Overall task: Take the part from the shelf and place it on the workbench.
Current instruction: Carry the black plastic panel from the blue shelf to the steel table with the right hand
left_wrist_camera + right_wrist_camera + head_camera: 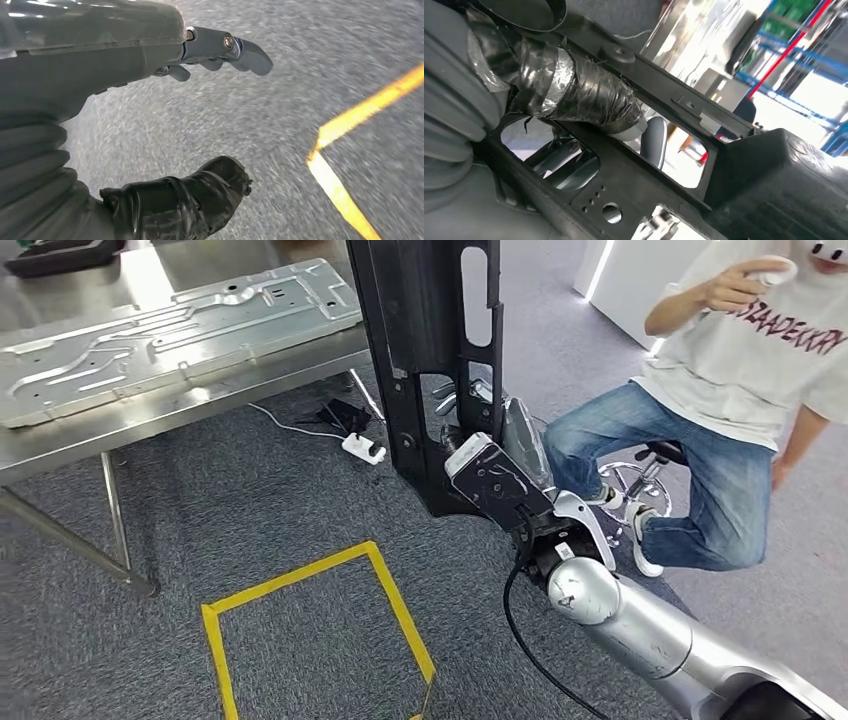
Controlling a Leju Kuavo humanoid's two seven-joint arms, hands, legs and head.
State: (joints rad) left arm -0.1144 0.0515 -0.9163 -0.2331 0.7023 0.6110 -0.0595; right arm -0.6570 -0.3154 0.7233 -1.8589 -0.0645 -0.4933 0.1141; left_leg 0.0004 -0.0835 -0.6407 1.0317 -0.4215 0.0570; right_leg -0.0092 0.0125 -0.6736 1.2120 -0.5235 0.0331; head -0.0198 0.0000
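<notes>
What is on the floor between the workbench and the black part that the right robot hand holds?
In the head view, a white power strip with its white cable and a small black item lie on the grey carpet there.

The black part (425, 350) is running off the head view's top edge and hiding part of the right hand (490, 475) gripping it, while the carpet (280, 115) beside the left hand (150, 125) is blurring.

Grey speckled carpet (250, 510) all over, with a yellow tape square (310, 625) marked out up close. Far left there's a steel counter (60, 445) with a big stamped metal panel (170, 335) on it. White power strip (363, 448) and cable underneath. Person on a stool (650, 465) to the right.
</notes>
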